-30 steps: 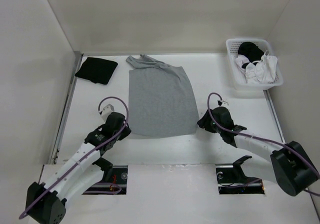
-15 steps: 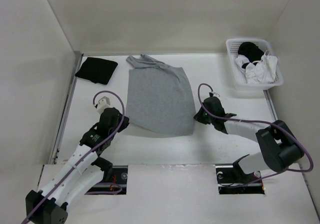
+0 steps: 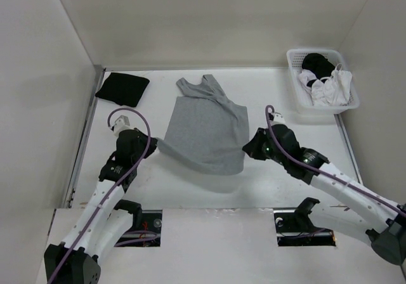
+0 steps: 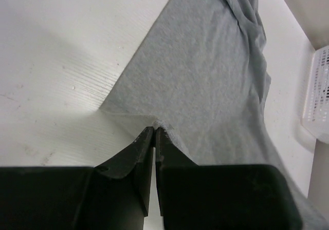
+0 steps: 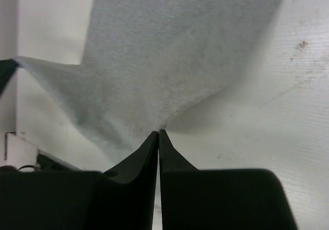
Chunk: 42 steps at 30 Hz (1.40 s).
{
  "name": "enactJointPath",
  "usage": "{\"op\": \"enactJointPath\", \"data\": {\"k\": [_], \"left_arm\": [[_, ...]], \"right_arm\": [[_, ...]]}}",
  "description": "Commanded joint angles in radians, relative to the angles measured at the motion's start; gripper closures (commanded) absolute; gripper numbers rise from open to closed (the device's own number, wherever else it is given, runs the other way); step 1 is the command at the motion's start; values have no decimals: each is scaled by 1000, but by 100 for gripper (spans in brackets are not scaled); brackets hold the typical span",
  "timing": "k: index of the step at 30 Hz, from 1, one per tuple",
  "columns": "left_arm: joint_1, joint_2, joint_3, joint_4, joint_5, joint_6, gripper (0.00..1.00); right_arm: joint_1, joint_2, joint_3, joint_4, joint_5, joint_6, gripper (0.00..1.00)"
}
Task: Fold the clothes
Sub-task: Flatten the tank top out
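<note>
The clothes, a light grey sleeveless tank top (image 3: 206, 129), lie mid-table with the straps (image 3: 204, 87) toward the back wall. Its near hem is lifted off the white table (image 3: 190, 182) and stretched between both grippers. My left gripper (image 3: 154, 144) is shut on the hem's left corner (image 4: 160, 123). Over at the right side edge, just above the hem's corner (image 5: 160, 128), my right gripper (image 3: 247, 149) is shut on the cloth. The left wrist view shows the grey fabric (image 4: 205, 71) running away from the pinched tips (image 4: 154, 129). In the right wrist view the cloth (image 5: 169, 50) fans out from the tips (image 5: 158, 133).
A folded black garment (image 3: 122, 88) lies at the back left. A white basket (image 3: 320, 109) with black and white laundry stands at the back right. Walls enclose the table on three sides.
The right gripper shut on the right side edge, just above the hem's corner. Both grippers have lifted the near hem and carried it toward the back, and the top's strap end has shifted to the right.
</note>
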Motion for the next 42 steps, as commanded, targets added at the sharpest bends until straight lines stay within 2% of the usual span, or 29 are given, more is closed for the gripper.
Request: {"op": "enactJointPath", "data": {"k": [1,3,6,7,11,13,15,17,18,21,25,32,37,42], "left_arm": [[50,6,29,82,73,14,96],[67,3,26,96,73,8,96],[78,11,26,95,78,5,96],[75,12,23,90,76,5,96],[79,-8,-7,72,68,8,96],[87,-15,-21,70,67,10,96],[89,-15,-30,68,67,11,96],[86,-11,-38,73,68,8,96],[79,-6,-44,79,70,5,96],[61,3,-49,88,70,-1,96],[35,-12,-41,90,67,-1,96],[26,-48,-58,90,75,-4,96],[24,-55,-67,93,84,-2,96],[36,-69,-63,93,99,5,96]], "right_arm": [[-55,134,-8,6,8,-24,91],[-129,225,-12,107,-37,-39,84],[-203,354,-11,227,-92,-59,62],[-209,375,-12,242,-94,-62,60],[-174,321,-81,241,-59,-56,60],[-140,252,-132,212,-39,-41,66],[-83,190,-181,158,-31,0,76],[-11,159,-215,129,-31,40,78],[29,158,-224,124,-29,62,76],[99,194,-233,143,-3,111,61],[145,270,-201,166,29,129,55],[202,411,-118,103,87,143,58],[221,445,-100,86,98,169,61],[242,483,-75,14,148,195,70]]}}
